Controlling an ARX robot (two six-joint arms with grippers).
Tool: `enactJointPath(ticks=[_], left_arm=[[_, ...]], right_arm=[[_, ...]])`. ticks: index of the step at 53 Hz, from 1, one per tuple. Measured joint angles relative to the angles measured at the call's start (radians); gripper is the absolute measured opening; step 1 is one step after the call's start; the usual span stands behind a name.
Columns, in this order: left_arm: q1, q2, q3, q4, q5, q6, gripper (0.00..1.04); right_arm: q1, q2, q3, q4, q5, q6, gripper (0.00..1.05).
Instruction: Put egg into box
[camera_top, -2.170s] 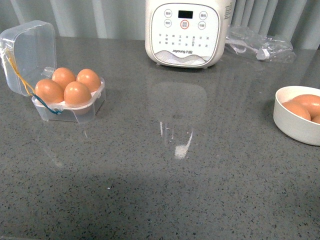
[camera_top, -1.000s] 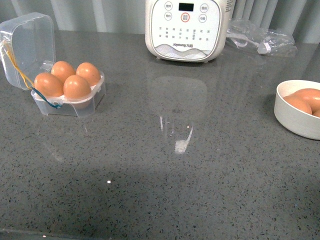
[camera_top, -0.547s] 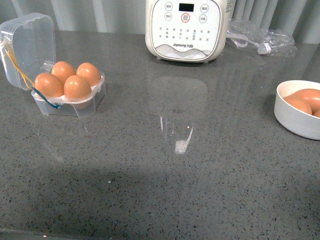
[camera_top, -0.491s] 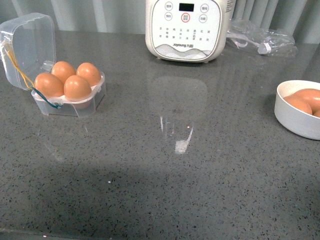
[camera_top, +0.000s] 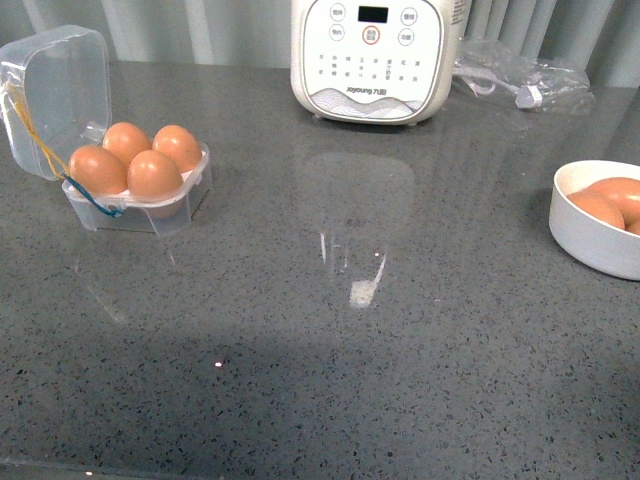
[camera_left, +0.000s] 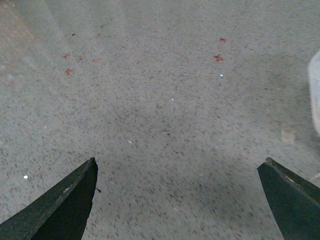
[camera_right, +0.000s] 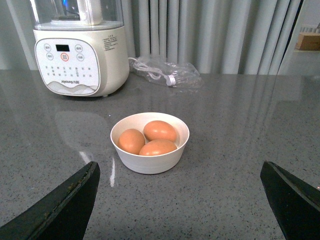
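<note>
Since the oldest front picture everything has slid a little up the frame; over the last half second nothing on the desk (camera_top: 400, 380) has shifted. The box (camera_top: 150, 215) stands at the upper left of the front view, lid (camera_top: 55, 95) thrown back, and every one of its four cells holds an egg (camera_top: 155, 173). Your left tool (camera_left: 180, 161) and right tool (camera_right: 180, 164) both gape wide, carrying nothing. I'd judge placing finished; with no free cell, leave the bowl (camera_right: 150, 162) alone and consider shutting the lid
</note>
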Motion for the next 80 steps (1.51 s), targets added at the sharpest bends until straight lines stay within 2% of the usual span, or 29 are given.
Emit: enactJointPath(ticks=[15,41,47,67,70,80], left_arm=[[-0.038,0.231,0.159,0.037,-0.037,0.047,0.98],[-0.093,0.326,0.345,-0.021,-0.047,-0.005,0.98],[-0.128,0.311,0.354,-0.074,-0.003,-0.05,0.98],[-0.325,0.23,0.307,-0.168,0.087,-0.207,0.98],[-0.356,0.223,0.289,-0.201,0.124,-0.218,0.98],[-0.386,0.209,0.274,-0.246,0.152,-0.219,0.98]], right_arm=[[0.0,0.0,0.0,0.0,0.0,0.0,0.97],[0.0,0.0,0.0,0.0,0.0,0.0,0.97],[0.0,0.0,0.0,0.0,0.0,0.0,0.97],[0.0,0.0,0.0,0.0,0.0,0.0,0.97],[0.0,0.0,0.0,0.0,0.0,0.0,0.97],[0.0,0.0,0.0,0.0,0.0,0.0,0.97]])
